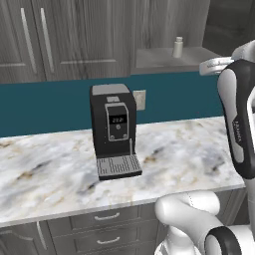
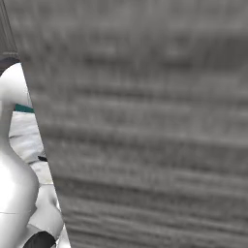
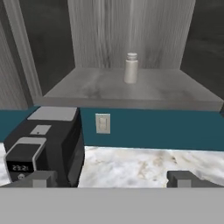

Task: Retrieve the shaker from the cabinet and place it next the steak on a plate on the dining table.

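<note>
One small pale grey-white cylindrical shaker (image 3: 131, 68) with a narrower rounded cap stands upright on the bare grey shelf of the open dark grey wood-grain wall cabinet (image 3: 131, 26), set toward the back wall and well apart from the shelf's front edge. The hand view looks straight into that compartment, and at its bottom edge the two grey fingertips (image 3: 39, 179) of the robot's gripper (image 3: 111, 179) stand well apart, spread wide with nothing between them, far short of the shaker.

The left base view gives the same shaker (image 1: 178, 47) from lower down and farther off, above and to the right of the one black coffee machine (image 1: 113, 129); it also shows what the hand view cuts off: two closed cabinet doors above and left of the coffee machine, with their two long vertical silver bar handles (image 1: 47, 34), and, below it, two low drawer fronts with curved handles (image 1: 107, 216) under the white-grey marble counter (image 1: 189, 154). One pale wall outlet (image 1: 139, 99) sits on the teal backsplash (image 1: 45, 107) just right of the coffee machine; the hand view shows that outlet too, directly below the shaker's shelf.

The right base view is mostly blocked by a blurred grey wood-grain panel (image 2: 145, 121) close to the lens, with a sliver of counter and teal at its left.
</note>
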{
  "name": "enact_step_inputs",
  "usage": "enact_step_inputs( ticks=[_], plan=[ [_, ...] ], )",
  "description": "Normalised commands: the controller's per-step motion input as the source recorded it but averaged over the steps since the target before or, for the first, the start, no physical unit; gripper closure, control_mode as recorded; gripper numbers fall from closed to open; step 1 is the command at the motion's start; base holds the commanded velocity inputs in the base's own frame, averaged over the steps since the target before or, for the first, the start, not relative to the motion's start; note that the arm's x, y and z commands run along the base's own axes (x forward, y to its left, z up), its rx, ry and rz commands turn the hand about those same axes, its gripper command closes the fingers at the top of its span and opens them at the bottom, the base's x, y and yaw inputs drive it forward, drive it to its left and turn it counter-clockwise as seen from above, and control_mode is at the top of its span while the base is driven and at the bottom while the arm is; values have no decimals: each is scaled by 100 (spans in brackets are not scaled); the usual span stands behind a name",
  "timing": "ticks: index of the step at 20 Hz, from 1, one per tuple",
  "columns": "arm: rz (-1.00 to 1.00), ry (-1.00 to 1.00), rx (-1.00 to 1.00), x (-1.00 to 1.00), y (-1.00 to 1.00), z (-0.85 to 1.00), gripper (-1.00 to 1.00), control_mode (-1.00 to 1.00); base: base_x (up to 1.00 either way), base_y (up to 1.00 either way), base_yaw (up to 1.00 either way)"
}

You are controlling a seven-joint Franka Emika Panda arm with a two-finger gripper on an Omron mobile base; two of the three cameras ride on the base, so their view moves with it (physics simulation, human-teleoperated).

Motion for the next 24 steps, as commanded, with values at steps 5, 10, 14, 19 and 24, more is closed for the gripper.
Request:
enact_step_inputs(
  ticks=[5, 10, 14, 19, 24],
  plan=[
    [1, 1, 0, 34, -4, 0, -100, -100, 0, 0, 0],
    [2, 0, 0, 44, 0, 0, -100, -100, 0, 0, 0],
    [2, 0, 0, 44, -20, 0, -100, -100, 0, 0, 0],
    [0, 0, 0, 42, -19, 0, -100, -100, 0, 0, 0],
    [0, -1, 0, 46, 0, 0, -100, -100, 0, 0, 0]
  ],
)
